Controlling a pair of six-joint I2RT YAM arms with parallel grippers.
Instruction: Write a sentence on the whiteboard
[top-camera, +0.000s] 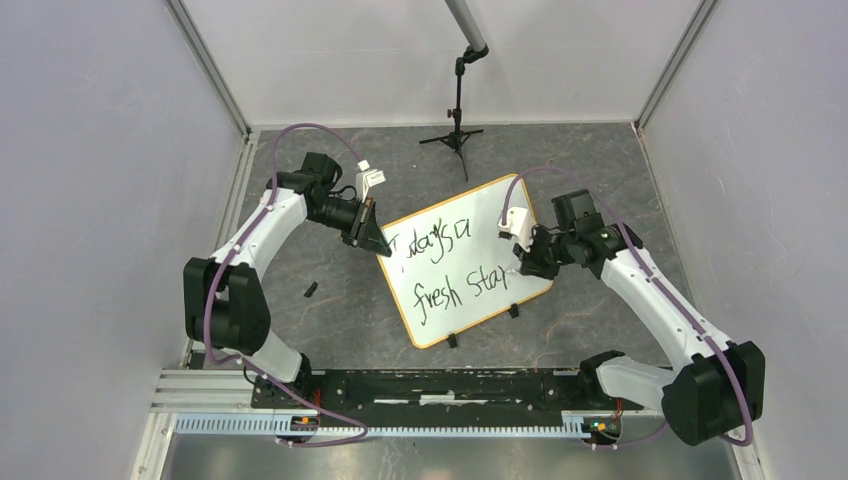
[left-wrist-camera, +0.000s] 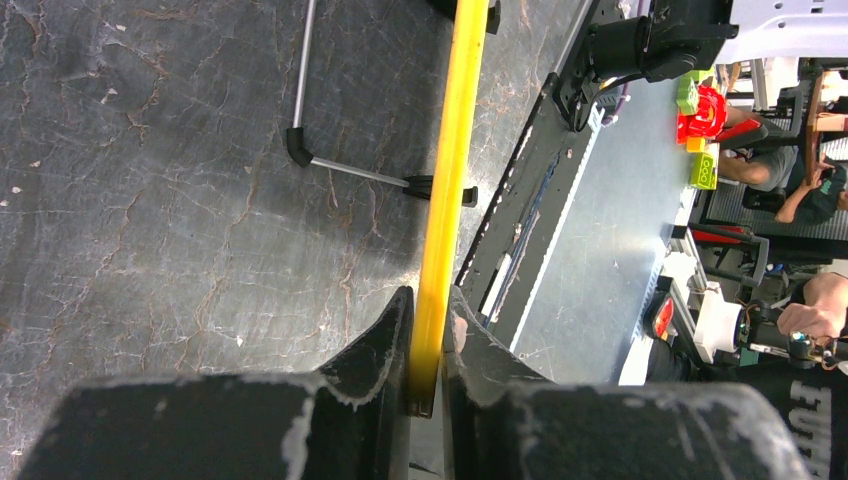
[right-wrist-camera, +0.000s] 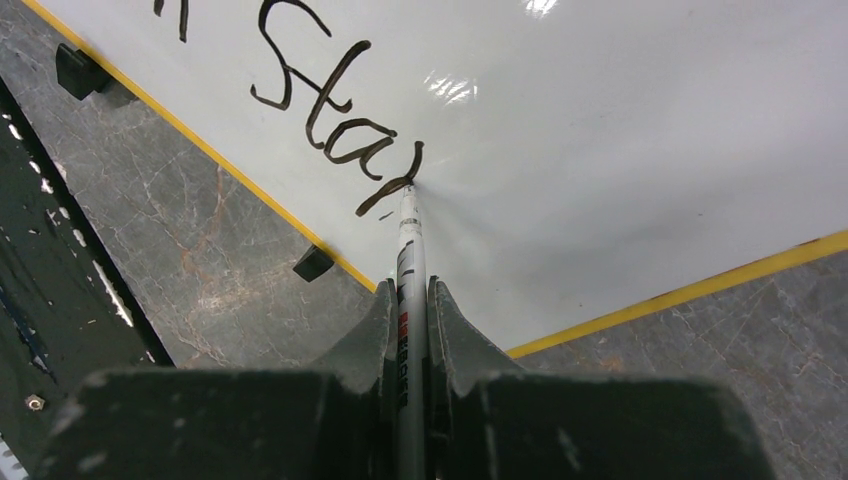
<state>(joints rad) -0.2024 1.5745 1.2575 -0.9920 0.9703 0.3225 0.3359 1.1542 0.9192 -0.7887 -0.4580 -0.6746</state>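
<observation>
Central whiteboard (top-camera: 487, 207) lies on worktop (top-camera: 330, 330), left gripper (top-camera: 372, 232) at its far-left corner, right gripper (top-camera: 522, 262) with marker (right-wrist-camera: 409, 250) over its right half, tripod stand (top-camera: 457, 135) behind.

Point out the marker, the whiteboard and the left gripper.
the marker (right-wrist-camera: 408, 255): right wrist view, on its barrel below the tip.
the whiteboard (top-camera: 482, 210): top external view, bare white area near its far edge.
the left gripper (left-wrist-camera: 430, 305): left wrist view, midway between its jaws, clamped on the board's yellow rim.

Noted glossy, smooth white face on whiteboard (right-wrist-camera: 620, 150), with glare spots. Matt grey, marble-veined, scuffed tabletop (right-wrist-camera: 240, 260). Matt black plastic on right gripper (right-wrist-camera: 410, 300), edges worn pale. Shiny barrel on marker (right-wrist-camera: 408, 245).
</observation>
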